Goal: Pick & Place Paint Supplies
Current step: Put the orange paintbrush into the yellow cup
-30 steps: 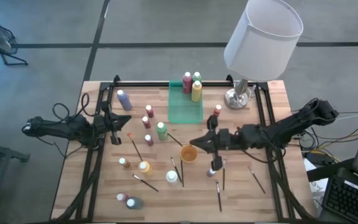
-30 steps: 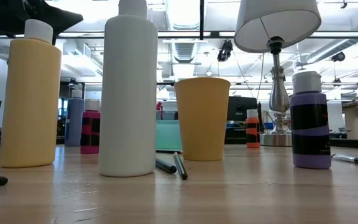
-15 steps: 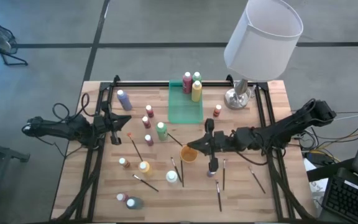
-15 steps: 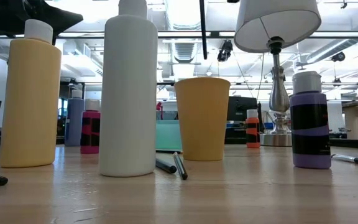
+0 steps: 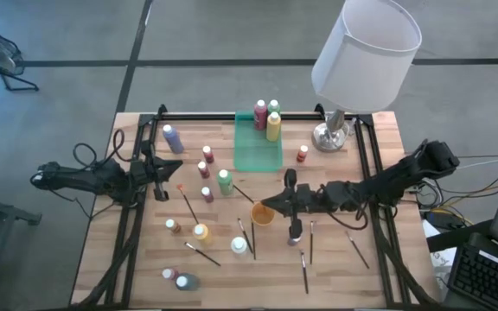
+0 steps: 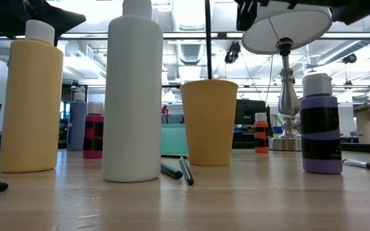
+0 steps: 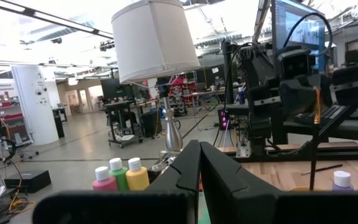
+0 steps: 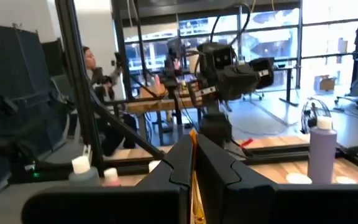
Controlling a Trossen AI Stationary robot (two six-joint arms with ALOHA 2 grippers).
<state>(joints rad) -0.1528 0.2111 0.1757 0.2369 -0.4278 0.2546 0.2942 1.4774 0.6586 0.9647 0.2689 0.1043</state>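
Observation:
My right gripper (image 5: 269, 206) is shut on a thin dark paintbrush (image 6: 206, 45), which hangs upright over the orange-yellow cup (image 5: 262, 213). The brush's lower end is at the cup's rim (image 6: 209, 82). My left gripper (image 5: 169, 179) waits shut and empty at the table's left side. Several small paint bottles stand on the wood, among them a green one (image 5: 224, 181), a yellow one (image 5: 201, 231) and a white one (image 5: 239, 246). Three more bottles (image 5: 266, 117) stand at the far end of the green tray (image 5: 258, 151). Loose brushes (image 5: 304, 272) lie near the front. My right gripper pinches the paintbrush between its two fingers at an orange stretch near the brush's upper part (image 7: 316, 104). The fingers come level from the table's right and lie across the brush. The brush hangs upright below them, its dark handle (image 7: 314, 155) reaching down to the cup's mouth.
A table lamp stands at the far right, its metal base (image 5: 329, 134) on the wood and its white shade (image 5: 366, 52) overhanging. A purple bottle (image 5: 294, 233) stands just below my right gripper. Another brush (image 5: 357, 250) lies at the near right.
My right gripper has sunk toward the cup with the brush still upright in its hold. The brush's lower end has come down from well above the cup to the level of its rim.

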